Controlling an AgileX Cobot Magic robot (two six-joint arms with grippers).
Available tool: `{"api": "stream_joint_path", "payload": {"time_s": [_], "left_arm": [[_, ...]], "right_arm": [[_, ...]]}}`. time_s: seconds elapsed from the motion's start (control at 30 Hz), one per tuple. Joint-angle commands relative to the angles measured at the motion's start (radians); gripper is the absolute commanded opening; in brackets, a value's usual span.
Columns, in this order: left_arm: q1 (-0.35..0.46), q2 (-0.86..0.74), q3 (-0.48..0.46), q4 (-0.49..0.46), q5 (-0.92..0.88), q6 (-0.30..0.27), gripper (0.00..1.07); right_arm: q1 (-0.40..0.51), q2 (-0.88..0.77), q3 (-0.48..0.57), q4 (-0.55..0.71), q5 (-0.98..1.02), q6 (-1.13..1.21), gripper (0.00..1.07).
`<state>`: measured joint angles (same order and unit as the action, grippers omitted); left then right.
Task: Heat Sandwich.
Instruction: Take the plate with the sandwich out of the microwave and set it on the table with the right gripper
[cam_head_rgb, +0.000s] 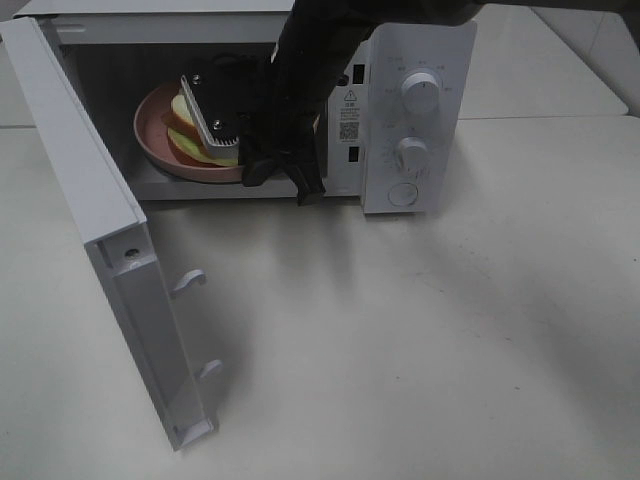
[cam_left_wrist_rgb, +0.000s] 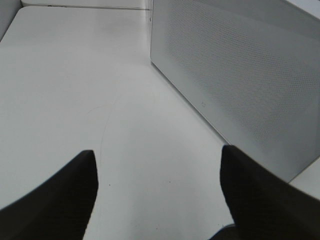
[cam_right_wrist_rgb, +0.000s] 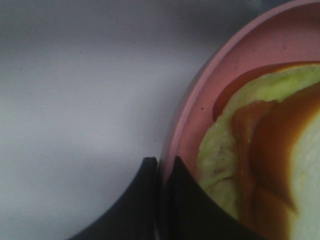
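Gripping the pink plate (cam_right_wrist_rgb: 186, 115), right fingers (cam_right_wrist_rgb: 145, 200); microwave (cam_head_rgb: 415, 110) labels unreadable.

**Colours on show**

White microwave (cam_head_rgb: 410, 110) with grey dial markings, and its side panel (cam_left_wrist_rgb: 240, 75) has a fine dotted mesh pattern. Pink plate (cam_right_wrist_rgb: 190, 110), sandwich (cam_right_wrist_rgb: 260, 150) pale green, reddish-brown and cream. Off-white surface (cam_head_rgb: 400, 350). Black arm (cam_head_rgb: 300, 80).
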<state>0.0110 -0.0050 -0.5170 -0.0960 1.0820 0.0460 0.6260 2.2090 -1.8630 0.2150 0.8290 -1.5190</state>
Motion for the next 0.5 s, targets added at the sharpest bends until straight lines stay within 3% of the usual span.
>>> {"api": "stream_joint_path", "payload": {"time_s": [0.03,0.5], "left_arm": [[-0.004,-0.006,0.001,-0.003,-0.013,0.001,0.66],[-0.004,-0.006,0.001,-0.003,-0.013,0.001,0.66]], "right_arm": [[0.005,-0.049,0.064,0.007,-0.032,0.003,0.00],[0.018,-0.203,0.305,0.010,-0.117,0.002,0.00]]}}
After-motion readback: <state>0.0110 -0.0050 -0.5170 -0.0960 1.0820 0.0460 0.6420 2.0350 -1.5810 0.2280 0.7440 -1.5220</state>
